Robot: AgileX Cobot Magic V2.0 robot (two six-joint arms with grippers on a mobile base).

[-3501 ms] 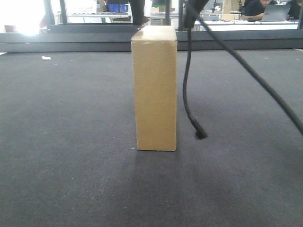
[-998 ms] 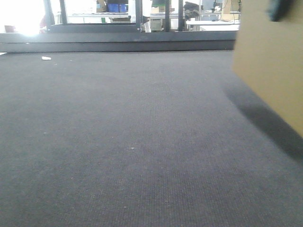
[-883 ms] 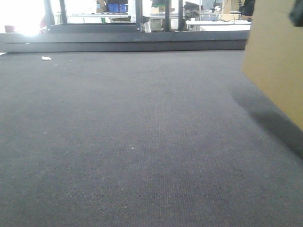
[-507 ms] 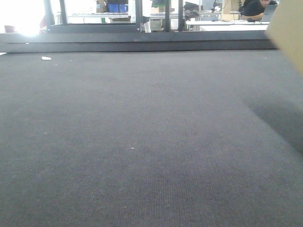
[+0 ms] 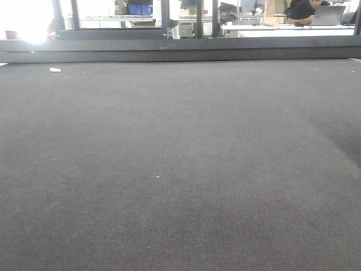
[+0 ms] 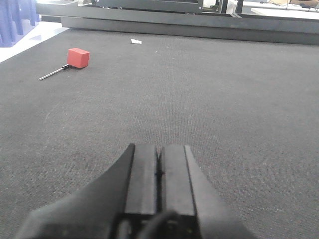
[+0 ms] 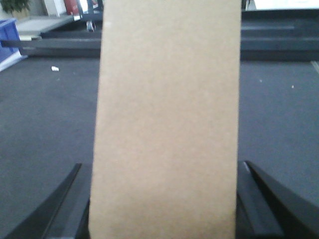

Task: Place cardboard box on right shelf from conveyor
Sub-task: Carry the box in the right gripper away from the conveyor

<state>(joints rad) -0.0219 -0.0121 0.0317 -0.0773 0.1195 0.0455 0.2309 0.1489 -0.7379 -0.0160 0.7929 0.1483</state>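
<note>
Right end effector clamped on the tall tan cardboard box, left end effector pressed together: best carry it upright, grip firm.

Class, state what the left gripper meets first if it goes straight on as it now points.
Probably nothing near: the left gripper faces bare conveyor; the dark rail lies far ahead, though depth is unclear.

Strong glare is seen at the back left beside dark frames; a white desk and blue bins are set beyond.
</note>
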